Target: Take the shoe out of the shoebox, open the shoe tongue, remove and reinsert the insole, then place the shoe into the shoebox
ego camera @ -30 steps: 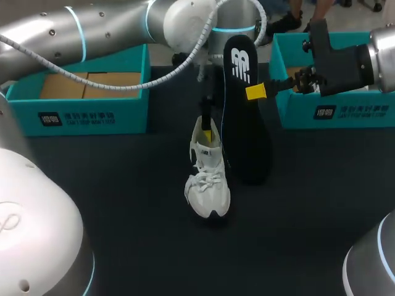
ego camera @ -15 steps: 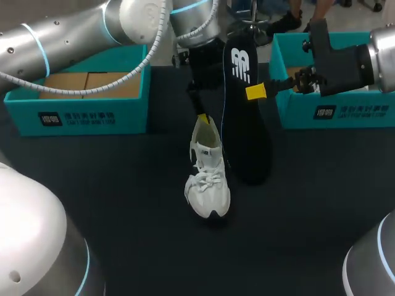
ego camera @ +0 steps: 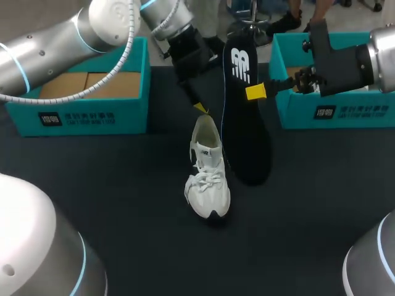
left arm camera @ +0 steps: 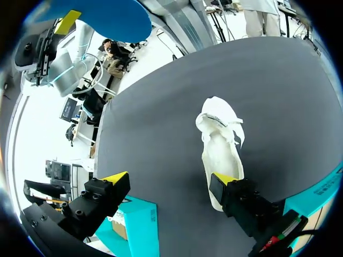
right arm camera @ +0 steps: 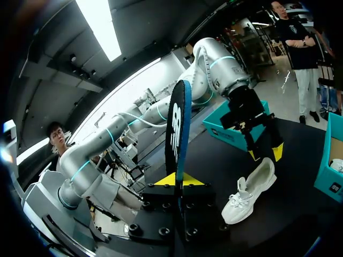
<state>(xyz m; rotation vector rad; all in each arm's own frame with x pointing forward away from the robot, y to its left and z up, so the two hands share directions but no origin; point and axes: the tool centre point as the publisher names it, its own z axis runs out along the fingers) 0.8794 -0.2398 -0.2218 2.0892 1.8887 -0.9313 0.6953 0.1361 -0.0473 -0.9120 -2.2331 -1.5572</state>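
Head view showed the white shoe (ego camera: 208,179) lying on the dark table (ego camera: 123,203), toe toward the camera, laces tied, collar open at the far end. The black insole (ego camera: 244,117) was held up in the air, appearing just to the right of the shoe. Its lower end appeared beside the shoe's midsection and its upper end rose well past the heel. The right gripper (ego camera: 262,91) came in from the shoe's right and pinched the insole's edge between its yellow tips. The left gripper (ego camera: 200,106) hung just beyond the shoe's heel with its fingers spread and nothing between them. Whether a tip touched the heel could not be told. A teal box (ego camera: 92,114) holding brown cardboard sat behind the shoe to its left, partly hidden by the left arm. A second teal box (ego camera: 333,111) sat behind and to the right, with the right gripper's body in front of it. From the left wrist, the shoe (left arm camera: 220,155) lay ahead of the open gripper (left arm camera: 169,179), heel next to one finger, and the insole's blue underside (left arm camera: 107,19) showed far beyond the toe. From the right wrist, the insole (right arm camera: 176,128) rose upright from the closed gripper (right arm camera: 177,179). It blocked part of the left arm, and the shoe (right arm camera: 249,195) lay beside it.
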